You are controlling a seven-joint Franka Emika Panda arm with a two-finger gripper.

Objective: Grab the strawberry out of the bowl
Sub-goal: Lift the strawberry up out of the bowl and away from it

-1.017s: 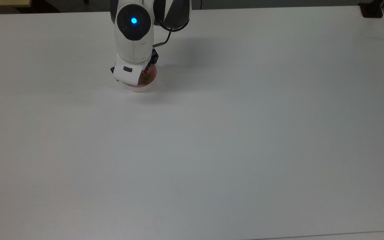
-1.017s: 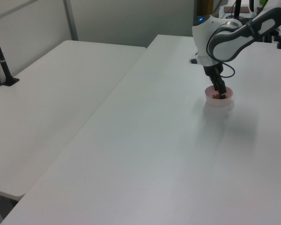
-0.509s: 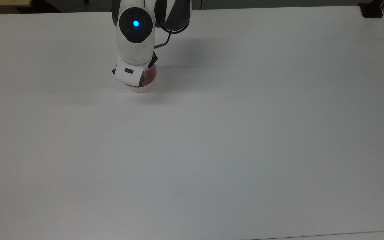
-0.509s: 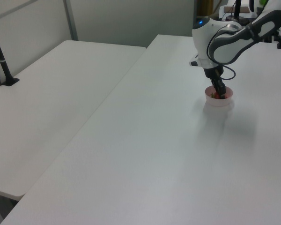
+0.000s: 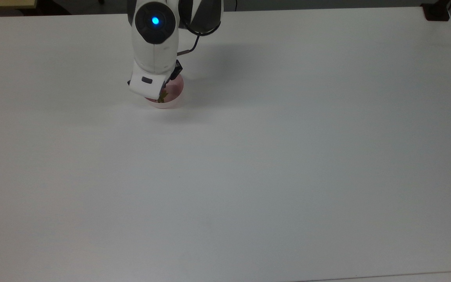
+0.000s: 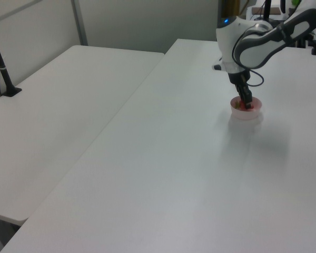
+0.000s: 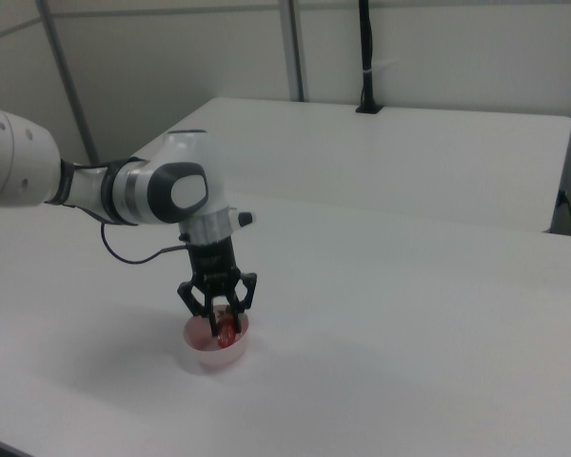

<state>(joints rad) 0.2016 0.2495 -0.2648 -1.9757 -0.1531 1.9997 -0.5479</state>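
The pale pink bowl (image 5: 175,93) (image 6: 246,112) (image 7: 212,356) stands on the white table near the arm's base. My gripper (image 7: 225,322) (image 6: 247,103) points straight down over it. In the right view its black fingers (image 7: 207,314) stand on either side of the red strawberry (image 7: 226,329), shut on it at about rim height. In the top view the white hand covers much of the bowl, and the strawberry's green cap (image 5: 162,96) peeks out beside it. A bit of red strawberry (image 6: 247,107) shows at the fingertips in the left view.
The white table (image 5: 272,164) stretches wide and bare in front of the bowl. A second white table (image 6: 58,100) adjoins it, with a black clamped post (image 6: 2,66). Another black clamp (image 5: 437,11) sits at the top view's upper right corner.
The gripper stayed down in the bowl and shifted a little toward the top view's left. The strawberry's green cap moved the same way with it.
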